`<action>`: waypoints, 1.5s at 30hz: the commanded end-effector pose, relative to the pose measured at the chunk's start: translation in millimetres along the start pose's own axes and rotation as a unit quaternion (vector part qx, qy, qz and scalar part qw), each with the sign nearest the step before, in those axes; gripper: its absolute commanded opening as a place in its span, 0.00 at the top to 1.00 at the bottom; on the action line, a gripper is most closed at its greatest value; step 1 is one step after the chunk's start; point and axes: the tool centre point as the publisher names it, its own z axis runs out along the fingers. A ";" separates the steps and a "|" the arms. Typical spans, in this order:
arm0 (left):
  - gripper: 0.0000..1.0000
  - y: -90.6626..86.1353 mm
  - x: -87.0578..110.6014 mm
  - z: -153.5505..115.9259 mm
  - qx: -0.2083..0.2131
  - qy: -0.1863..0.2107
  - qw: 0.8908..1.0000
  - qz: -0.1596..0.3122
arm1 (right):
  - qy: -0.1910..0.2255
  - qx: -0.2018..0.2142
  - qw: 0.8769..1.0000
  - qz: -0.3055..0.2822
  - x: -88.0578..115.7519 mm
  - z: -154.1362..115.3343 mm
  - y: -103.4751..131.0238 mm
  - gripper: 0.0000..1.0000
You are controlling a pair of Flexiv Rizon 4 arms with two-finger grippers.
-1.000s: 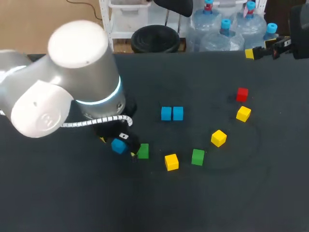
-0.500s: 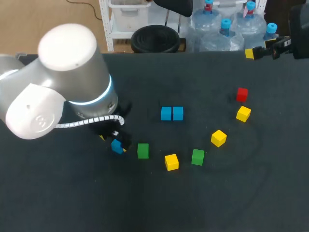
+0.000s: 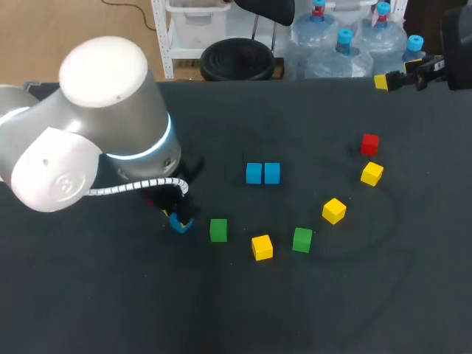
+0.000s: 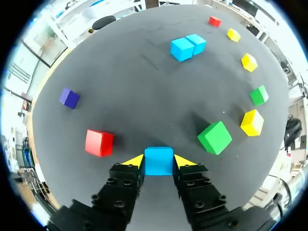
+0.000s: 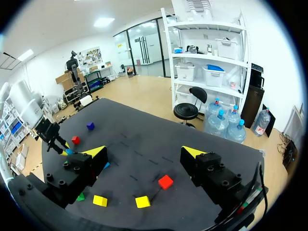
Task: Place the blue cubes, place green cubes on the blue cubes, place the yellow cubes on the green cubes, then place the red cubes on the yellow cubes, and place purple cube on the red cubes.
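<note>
A blue cube [image 4: 159,160] rests on the black table between my left gripper's [image 4: 159,161] yellow tips, which touch it from both sides. In the head view that cube [image 3: 179,223] shows just under my left arm [image 3: 103,133]. Ahead of it two blue cubes [image 3: 262,173] sit side by side. A green cube [image 3: 218,229] lies just right of the gripped one, another green cube [image 3: 302,240] farther right. Yellow cubes [image 3: 262,247], [image 3: 334,210], [image 3: 372,174] and a red cube [image 3: 370,144] are spread to the right. My right gripper [image 5: 144,153] hangs open and empty above the far right edge.
A second red cube [image 4: 99,143] and a purple cube [image 4: 70,98] lie beside my left gripper, away from the green cube; the arm hides both in the head view. My right gripper [image 3: 402,77] stays at the table's back right corner.
My left gripper's fingers have come together onto the blue cube, and the arm's big joint has shifted a little to the left. The right arm and the other cubes have not moved.
</note>
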 end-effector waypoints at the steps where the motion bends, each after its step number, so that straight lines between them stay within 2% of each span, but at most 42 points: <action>1: 1.00 2.5 -8.8 -10.7 0.013 -0.007 0.999 0.030 | 0.000 0.000 1.000 0.000 0.2 0.5 0.0 0.00; 3: 1.00 3.8 -17.0 -21.3 0.029 -0.032 0.997 0.064 | 0.000 0.000 1.000 0.000 0.2 0.5 0.0 0.00; 7: 1.00 10.5 -35.7 -43.1 0.031 -0.079 0.987 0.137 | 0.000 0.000 1.000 0.000 0.2 0.5 0.0 0.00; 11: 1.00 17.2 -50.3 -54.0 0.030 -0.093 0.973 0.208 | 0.000 0.000 1.000 0.000 0.2 0.5 0.0 0.00; 16: 1.00 20.0 -64.9 -55.6 0.028 -0.088 0.946 0.310 | 0.000 0.000 1.000 0.000 0.2 0.5 0.0 0.00; 18: 1.00 20.0 -71.9 -55.3 0.026 -0.086 0.937 0.338 | 0.000 0.000 1.000 0.000 0.2 0.5 0.0 0.00; 20: 1.00 20.8 -80.8 -54.3 0.031 -0.087 0.932 0.351 | 0.000 0.000 1.000 0.000 0.2 0.5 0.0 0.00; 24: 1.00 14.0 -93.8 -53.2 0.023 -0.079 0.905 0.418 | 0.000 0.000 1.000 0.000 0.2 0.5 0.0 0.00; 29: 1.00 0.1 -107.5 -51.0 0.035 -0.066 0.861 0.503 | 0.000 0.000 1.000 0.000 0.2 0.5 0.0 0.00; 32: 1.00 -3.8 -113.9 -47.1 0.032 -0.054 0.842 0.536 | 0.000 0.000 1.000 0.000 0.2 0.5 0.0 0.00; 34: 1.00 -5.3 -117.9 -44.4 0.029 -0.044 0.833 0.551 | 0.000 0.000 1.000 0.000 0.2 0.5 0.0 0.00; 37: 1.00 -6.5 -124.2 -39.9 0.029 -0.022 0.832 0.554 | 0.000 0.000 1.000 0.000 0.2 0.5 0.0 0.00; 38: 1.00 -6.1 -126.4 -36.5 0.027 -0.011 0.835 0.550 | 0.000 0.000 1.000 0.000 0.2 0.5 0.0 0.00; 41: 1.00 -0.2 -135.7 -22.2 0.047 0.009 0.864 0.502 | 0.000 0.000 1.000 0.000 0.2 0.5 0.0 0.00; 43: 1.00 4.7 -140.1 -12.2 0.046 0.023 0.874 0.484 | 0.000 0.000 1.000 0.000 0.2 0.5 0.0 0.00; 45: 1.00 8.5 -145.3 -7.5 0.050 0.030 0.888 0.456 | 0.000 0.000 1.000 0.000 0.2 0.5 0.0 0.00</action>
